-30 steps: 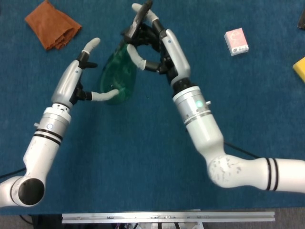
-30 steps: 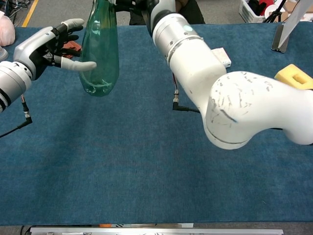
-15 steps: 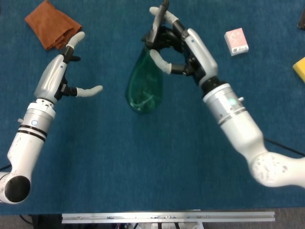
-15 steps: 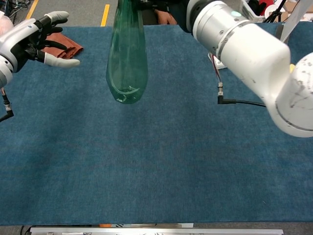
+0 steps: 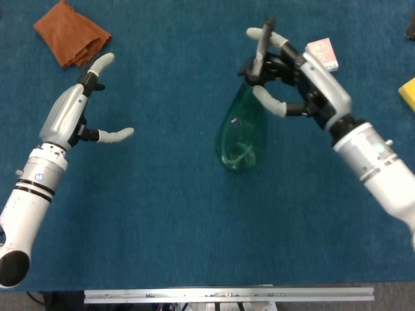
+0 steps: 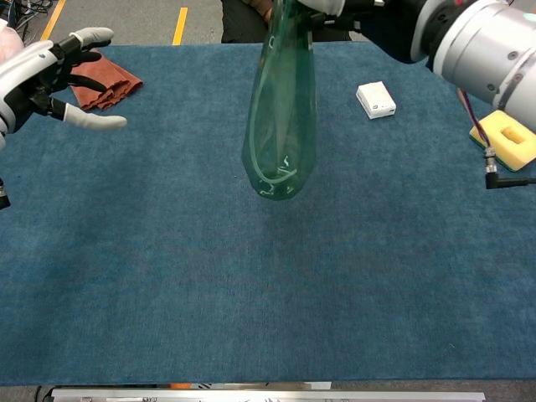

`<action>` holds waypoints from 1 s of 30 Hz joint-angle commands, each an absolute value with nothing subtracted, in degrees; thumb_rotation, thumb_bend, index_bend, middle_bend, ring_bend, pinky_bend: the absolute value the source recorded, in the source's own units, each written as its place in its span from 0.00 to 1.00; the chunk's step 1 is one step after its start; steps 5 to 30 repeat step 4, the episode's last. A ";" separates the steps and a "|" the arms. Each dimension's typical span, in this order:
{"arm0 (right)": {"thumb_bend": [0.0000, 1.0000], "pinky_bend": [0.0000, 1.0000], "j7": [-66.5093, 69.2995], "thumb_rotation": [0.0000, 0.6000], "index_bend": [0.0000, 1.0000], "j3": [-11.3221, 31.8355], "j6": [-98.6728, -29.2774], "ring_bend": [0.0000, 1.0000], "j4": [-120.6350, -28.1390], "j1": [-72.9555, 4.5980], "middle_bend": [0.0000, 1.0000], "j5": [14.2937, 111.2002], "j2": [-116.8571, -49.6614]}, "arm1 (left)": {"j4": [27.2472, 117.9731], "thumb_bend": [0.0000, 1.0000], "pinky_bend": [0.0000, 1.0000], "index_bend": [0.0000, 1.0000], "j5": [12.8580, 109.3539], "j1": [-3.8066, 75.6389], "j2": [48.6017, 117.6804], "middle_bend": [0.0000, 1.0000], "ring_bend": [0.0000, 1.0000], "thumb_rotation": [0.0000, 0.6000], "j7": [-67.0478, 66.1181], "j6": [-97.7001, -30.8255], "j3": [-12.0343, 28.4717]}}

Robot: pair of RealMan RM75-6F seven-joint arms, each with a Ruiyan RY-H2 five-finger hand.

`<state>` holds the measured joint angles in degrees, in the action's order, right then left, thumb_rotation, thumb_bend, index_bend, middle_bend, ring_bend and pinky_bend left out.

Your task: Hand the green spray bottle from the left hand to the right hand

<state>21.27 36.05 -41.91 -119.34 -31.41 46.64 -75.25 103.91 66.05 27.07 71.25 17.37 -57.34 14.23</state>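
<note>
My right hand (image 5: 295, 81) grips the green spray bottle (image 5: 243, 133) by its neck and black trigger head, and the translucent body hangs down above the blue table. In the chest view the bottle (image 6: 280, 117) hangs at centre, its top running out of frame where my right hand (image 6: 352, 8) holds it. Far to the left, my left hand (image 5: 87, 107) is open with fingers spread and nothing in it. It also appears in the chest view, my left hand (image 6: 46, 79), well apart from the bottle.
An orange-brown cloth (image 5: 70, 34) lies at the back left of the blue table (image 5: 162, 214). A small white and pink box (image 5: 322, 55) sits at the back right, and a yellow sponge (image 6: 505, 138) lies near the right edge.
My right hand has carried the bottle to the right, away from my left hand. My left hand, which had let go of the bottle, stayed at the left with fingers spread.
</note>
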 commanded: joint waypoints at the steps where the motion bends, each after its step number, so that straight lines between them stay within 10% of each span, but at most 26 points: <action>1: 0.76 0.37 24.55 1.00 0.44 35.76 -40.44 0.36 -119.90 -29.19 0.41 49.94 -72.93 | 103.94 0.14 0.20 0.00 66.28 27.05 70.98 0.00 0.00 1.00 17.46 -57.39 14.09; 30: 0.76 0.37 26.53 1.00 0.44 35.62 -40.08 0.36 -119.99 -28.53 0.41 51.89 -71.92 | 104.05 0.13 0.20 0.00 66.31 27.06 70.83 0.00 0.00 1.00 17.58 -57.46 14.00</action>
